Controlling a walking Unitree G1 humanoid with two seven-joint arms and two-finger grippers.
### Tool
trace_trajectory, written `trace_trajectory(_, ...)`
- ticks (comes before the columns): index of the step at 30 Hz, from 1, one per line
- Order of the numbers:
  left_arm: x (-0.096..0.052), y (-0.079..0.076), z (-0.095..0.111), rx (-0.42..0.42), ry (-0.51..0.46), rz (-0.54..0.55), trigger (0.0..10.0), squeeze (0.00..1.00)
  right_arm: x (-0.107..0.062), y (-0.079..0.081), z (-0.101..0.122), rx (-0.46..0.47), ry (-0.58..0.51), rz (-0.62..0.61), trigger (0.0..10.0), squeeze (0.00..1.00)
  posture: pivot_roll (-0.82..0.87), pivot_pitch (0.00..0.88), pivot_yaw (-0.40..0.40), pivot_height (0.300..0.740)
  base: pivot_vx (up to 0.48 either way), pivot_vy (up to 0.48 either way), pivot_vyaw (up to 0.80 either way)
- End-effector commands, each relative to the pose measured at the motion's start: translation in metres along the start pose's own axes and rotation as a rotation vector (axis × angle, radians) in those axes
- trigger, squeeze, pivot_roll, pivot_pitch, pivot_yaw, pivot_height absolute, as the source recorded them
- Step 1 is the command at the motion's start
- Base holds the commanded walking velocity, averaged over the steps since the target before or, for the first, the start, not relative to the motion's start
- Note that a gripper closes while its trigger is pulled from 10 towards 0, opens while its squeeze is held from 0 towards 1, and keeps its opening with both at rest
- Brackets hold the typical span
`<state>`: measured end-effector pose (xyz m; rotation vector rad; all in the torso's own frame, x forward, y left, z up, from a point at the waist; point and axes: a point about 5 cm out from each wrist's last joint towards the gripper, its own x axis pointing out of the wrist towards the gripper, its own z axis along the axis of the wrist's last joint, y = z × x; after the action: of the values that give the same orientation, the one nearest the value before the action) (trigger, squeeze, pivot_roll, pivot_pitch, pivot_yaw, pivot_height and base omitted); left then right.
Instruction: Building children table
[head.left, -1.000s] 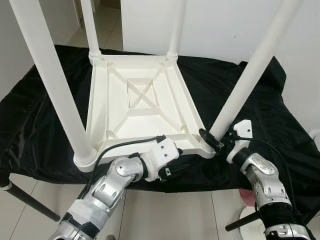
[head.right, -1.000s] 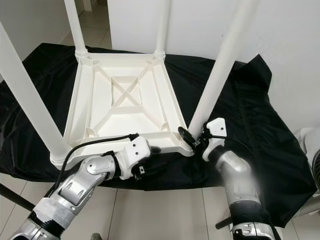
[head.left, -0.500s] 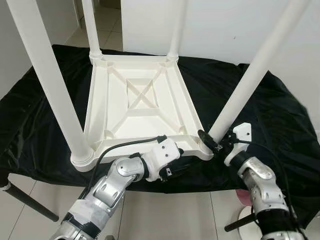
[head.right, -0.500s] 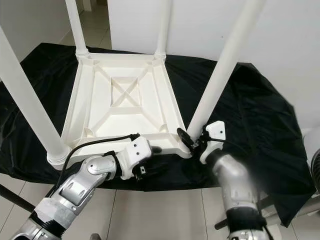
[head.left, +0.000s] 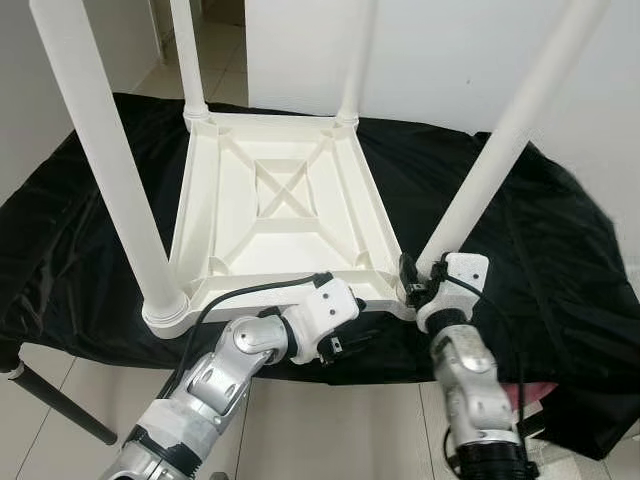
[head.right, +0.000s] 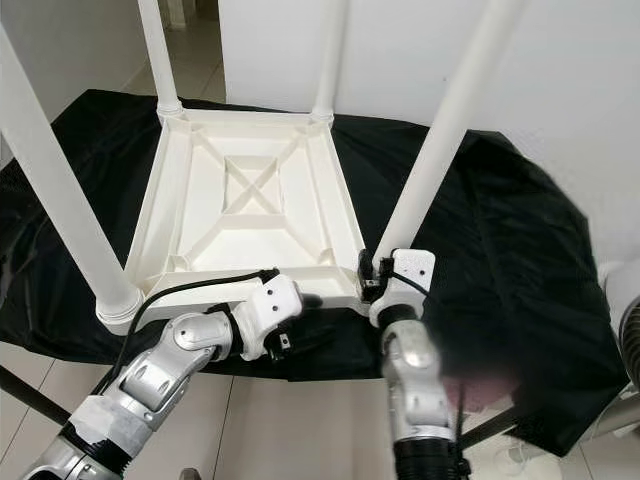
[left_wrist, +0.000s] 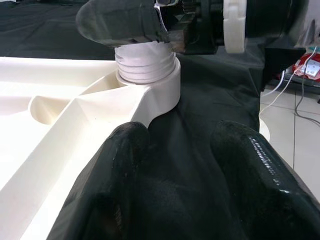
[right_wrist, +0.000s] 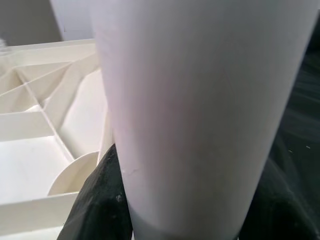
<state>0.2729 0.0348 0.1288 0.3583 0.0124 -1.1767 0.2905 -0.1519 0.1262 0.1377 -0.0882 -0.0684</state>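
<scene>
A white plastic children's table (head.left: 275, 215) lies upside down on a black cloth (head.left: 520, 240) that covers a work surface, its ribbed underside facing up and four white legs rising from its corners. The two far legs stand at the back corners, the near left leg (head.left: 105, 165) sits in its socket at the front left corner, and the near right leg (head.left: 500, 150) leans up and to the right from the front right corner socket (left_wrist: 150, 80).

The right gripper (head.left: 418, 290) is at the base of the near right leg, its black fingers (right_wrist: 97, 200) closed around the white tube just above the socket — the right wrist view has the leg pressed between them. In the left wrist view the leg's threaded end shows just above the socket's collar, with the right gripper clamped over it.

The left gripper (head.left: 345, 335) rests at the front edge of the tabletop, just left of that same corner. Its two black fingers (left_wrist: 125, 165) are spread apart — one lies against the table's white rim, the other on the cloth beside it, and nothing is between them.

A tiled floor (head.left: 60, 400) shows below the work surface.
</scene>
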Motion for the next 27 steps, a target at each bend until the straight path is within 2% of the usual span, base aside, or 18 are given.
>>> trace_trajectory(1,0.002,0.001,0.001,0.021,0.007,-0.006,10.0,0.0,-0.007,-0.012,-0.017,0.051,0.09,-0.125,10.0,0.0,-0.03,0.011,-0.071,0.74,0.0,0.0,0.0)
trace_trajectory(3,0.002,0.002,0.001,0.023,0.007,-0.008,10.0,0.0,-0.008,0.004,-0.019,0.089,0.104,-0.122,10.0,0.0,-0.03,0.007,-0.064,0.74,0.0,0.0,0.0)
trace_trajectory(4,0.002,0.002,0.001,0.023,0.007,-0.008,10.0,0.0,-0.008,0.004,-0.019,0.089,0.104,-0.122,10.0,0.0,-0.03,0.007,-0.064,0.74,0.0,0.0,0.0)
trace_trajectory(6,0.003,0.003,0.002,0.028,0.007,-0.011,10.0,0.0,-0.008,0.014,-0.019,0.103,0.108,-0.107,10.0,0.0,-0.03,0.002,-0.06,0.74,0.0,0.0,0.0)
trace_trajectory(12,0.003,0.004,0.002,0.033,0.008,-0.014,10.0,0.0,-0.007,0.015,-0.017,0.08,0.104,-0.112,10.0,0.0,-0.03,0.0,-0.055,0.74,0.0,0.0,0.0)
trace_trajectory(13,0.002,0.004,0.002,0.034,0.009,-0.014,10.0,0.0,-0.007,0.014,-0.016,0.07,0.095,-0.113,10.0,0.06,-0.03,0.0,-0.053,0.74,0.0,0.0,0.0)
trace_trajectory(14,0.002,0.004,0.002,0.034,0.008,-0.015,10.0,0.0,-0.007,0.015,-0.016,0.071,0.088,-0.099,10.0,0.85,-0.03,0.0,-0.052,0.74,0.0,0.0,0.0)
trace_trajectory(15,0.002,0.004,0.002,0.035,0.008,-0.016,10.0,0.0,-0.007,0.016,-0.015,0.073,0.076,-0.09,10.0,1.0,-0.03,0.001,-0.051,0.74,0.0,0.0,0.0)
trace_trajectory(24,0.001,0.005,0.003,0.049,0.002,-0.003,10.0,0.0,-0.01,0.02,-0.007,0.133,0.032,0.036,10.0,1.0,-0.03,0.009,-0.049,0.74,0.0,0.0,0.0)
trace_trajectory(27,0.0,0.005,0.004,0.052,-0.001,0.002,10.0,0.0,-0.011,0.011,-0.004,0.139,0.022,0.076,10.0,1.0,-0.03,0.016,-0.05,0.74,0.0,0.0,0.0)
